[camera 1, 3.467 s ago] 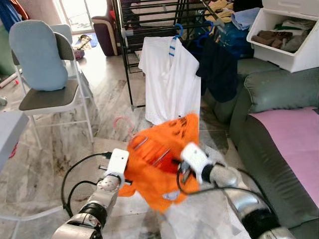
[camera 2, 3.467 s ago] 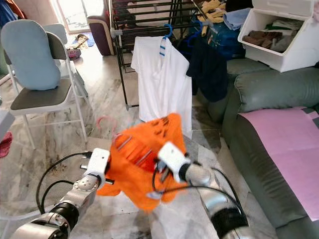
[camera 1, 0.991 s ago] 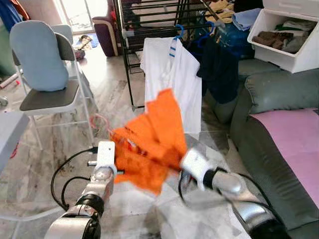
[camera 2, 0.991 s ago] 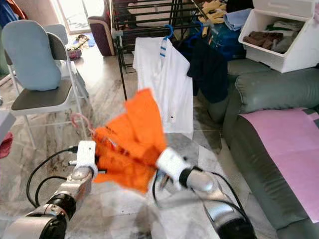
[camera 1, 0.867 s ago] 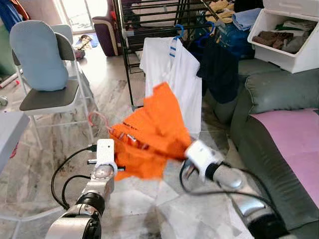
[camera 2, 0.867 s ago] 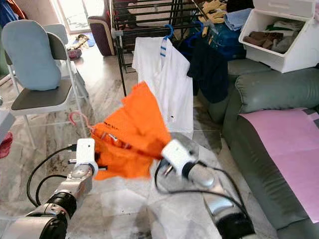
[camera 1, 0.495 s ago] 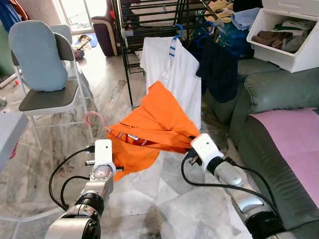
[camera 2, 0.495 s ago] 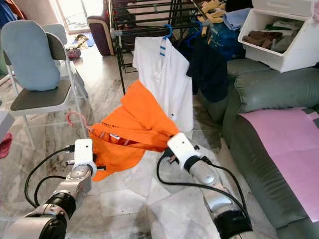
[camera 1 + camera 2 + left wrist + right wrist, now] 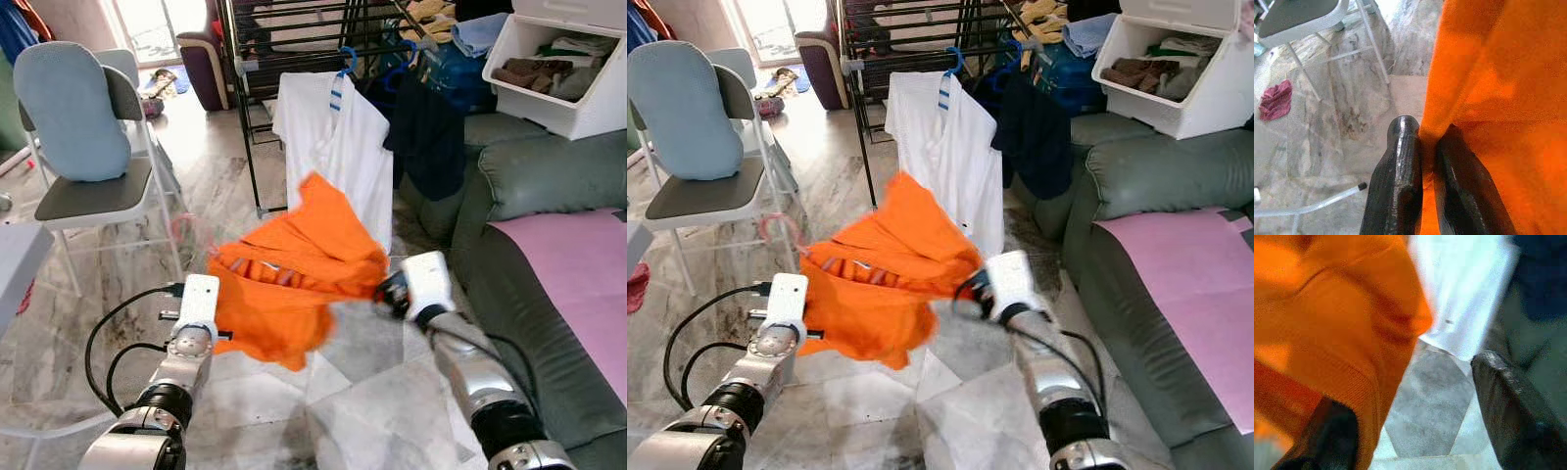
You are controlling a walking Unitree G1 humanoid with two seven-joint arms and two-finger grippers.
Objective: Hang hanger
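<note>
Orange shirt [image 9: 294,269] hangs between my arms. My left pincer [image 9: 1422,142] is clamped on it. My right pincer [image 9: 1415,431] gapes wide beside it.

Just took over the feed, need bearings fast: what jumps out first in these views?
A bright orange shirt held up in mid-air before the robot, the left gripper shut on its edge and the right gripper open beside it. Behind it, a white shirt hangs on a blue hanger from the black drying rack.
</note>
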